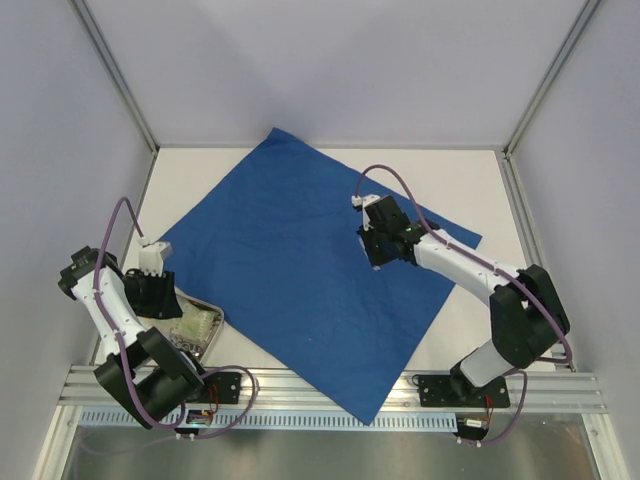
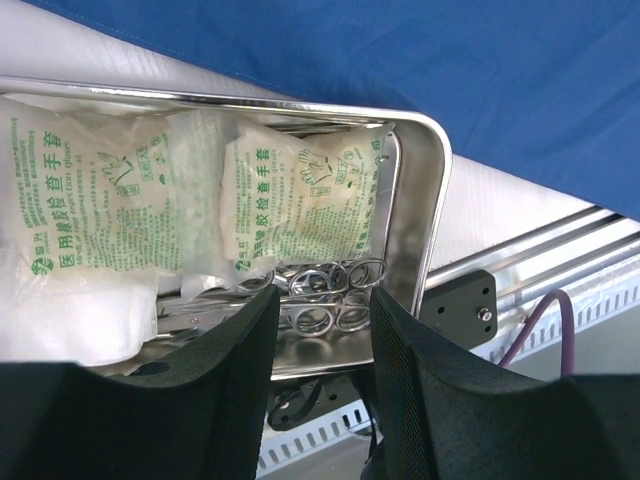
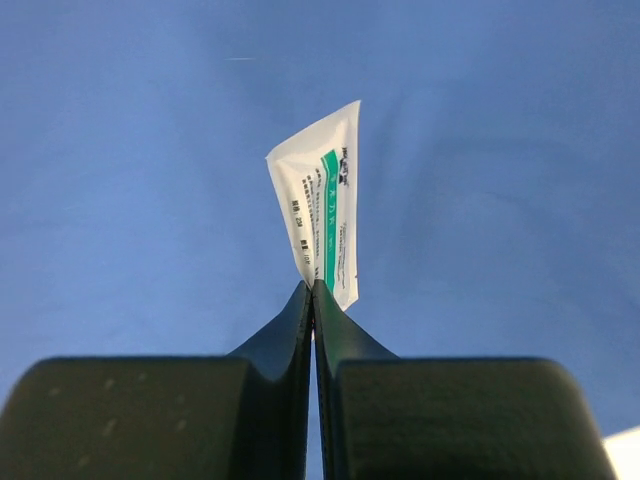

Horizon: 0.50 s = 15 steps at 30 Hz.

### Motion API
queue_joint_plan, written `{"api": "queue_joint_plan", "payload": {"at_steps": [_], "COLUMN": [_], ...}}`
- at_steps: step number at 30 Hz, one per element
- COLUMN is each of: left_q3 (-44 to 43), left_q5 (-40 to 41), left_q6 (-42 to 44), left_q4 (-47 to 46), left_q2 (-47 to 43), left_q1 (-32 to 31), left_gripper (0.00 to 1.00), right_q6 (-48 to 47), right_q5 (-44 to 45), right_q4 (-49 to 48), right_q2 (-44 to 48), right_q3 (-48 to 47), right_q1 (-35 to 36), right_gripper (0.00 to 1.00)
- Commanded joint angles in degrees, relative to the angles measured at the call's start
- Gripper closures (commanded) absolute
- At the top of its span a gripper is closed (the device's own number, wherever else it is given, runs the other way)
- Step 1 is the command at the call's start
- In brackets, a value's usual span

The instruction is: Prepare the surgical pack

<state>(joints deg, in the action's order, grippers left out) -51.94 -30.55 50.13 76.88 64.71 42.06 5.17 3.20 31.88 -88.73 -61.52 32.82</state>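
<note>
White table (image 1: 470,170) inside pale grey walls (image 1: 330,60), metal framing at the corners.

Surgical pack (image 1: 300,270): royal-blue drape spread flat over the middle of the table, turned like a diamond with corners at 12, 3, 6 and 9 o'clock in the top view. The 6 o'clock corner reaches the near rail. A few shallow creases, no folds.

Steel tray (image 2: 430,200): at 8 o'clock on the table, just beside the drape's lower left edge. It holds two glove packets (image 2: 300,200) printed in green, lying flat side by side. Steel ring handles (image 2: 330,290) lie at the near end of the tray, partly under the packets.

Left gripper (image 2: 325,305): above the far side of the tray, fingers spread, nothing between them.

Right gripper (image 3: 312,295): over the drape, toward 3 o'clock of its middle. Fingers pressed together, pinching the lower edge of a small white packet (image 3: 325,215) with a green stripe. The packet stands up from the fingertips toward 12 o'clock in the wrist view. Whether it touches the cloth cannot be told.
</note>
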Motion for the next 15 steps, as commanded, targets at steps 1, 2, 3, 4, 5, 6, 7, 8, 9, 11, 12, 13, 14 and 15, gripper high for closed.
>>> {"api": "queue_joint_plan", "payload": {"at_steps": [1,2,3,4,5,6,7,8,9,11,12,13,14,15], "left_q3": [-2.3,-2.8,-4.2,-5.1,-5.9,-7.9,-8.9,-10.8,-11.8,-14.3,-15.1,-16.0,-17.3,-18.0], "left_q5": [0.6,0.7,1.1,1.1,1.2,1.5,2.0,2.5,3.7,5.1,6.4,6.8,7.2,7.4], "left_q6": [-2.0,-2.9,-3.6,-4.2,-5.6,-6.4,-7.1,-8.6,-9.3,-10.3,-10.8,-11.0,-11.2,-11.5], "left_q4": [1.7,2.0,2.2,2.8,3.0,3.1,3.4,3.4,3.6,4.1,4.8,5.3,5.7,6.3], "left_q2": [-1.9,-2.2,-3.2,-3.8,-4.6,-6.6,-7.7,-9.6,-10.6,-13.1,-13.7,-14.3,-15.6,-15.8], "left_q1": [-0.1,-0.1,-0.1,-0.1,-0.1,-0.1,-0.1,-0.2,-0.1,-0.1,-0.2,-0.1,-0.1,-0.1], "left_gripper": [0.50,0.50,0.50,0.50,0.51,0.50,0.50,0.50,0.50,0.50,0.49,0.50,0.49,0.49], "right_q6": [3.7,5.3,6.3,7.1,8.1,8.3,8.5,9.5,10.3,12.6,14.4,15.0,15.0,15.2], "right_q5": [-5.7,-7.7,-11.3,-12.5,-13.7,-16.1,-17.4,-19.3,-23.5,-28.1,-31.6,-32.5,-33.0,-34.4], "right_q4": [-4.2,-5.4,-8.0,-9.1,-10.1,-11.7,-12.7,-14.7,-15.4,-16.0,-16.5,-16.8,-16.8,-16.8], "right_q2": [1.6,1.0,0.3,-2.0,-3.5,-5.2,-9.0,-11.1,-13.4,-20.7,-23.3,-28.2,-30.6,-33.1], "right_q3": [-3.1,-4.7,-5.9,-7.4,-11.3,-13.4,-15.9,-20.1,-22.9,-28.4,-34.3,-37.0,-40.2,-43.0], "right_q1": [5.4,8.9,10.8,12.8,16.7,18.7,20.3,23.1,24.2,26.8,27.6,28.4,30.4,31.2], "right_gripper": [1.00,1.00,0.99,1.00,0.99,1.00,0.99,0.99,1.00,0.99,0.99,1.00,1.00,1.00]}}
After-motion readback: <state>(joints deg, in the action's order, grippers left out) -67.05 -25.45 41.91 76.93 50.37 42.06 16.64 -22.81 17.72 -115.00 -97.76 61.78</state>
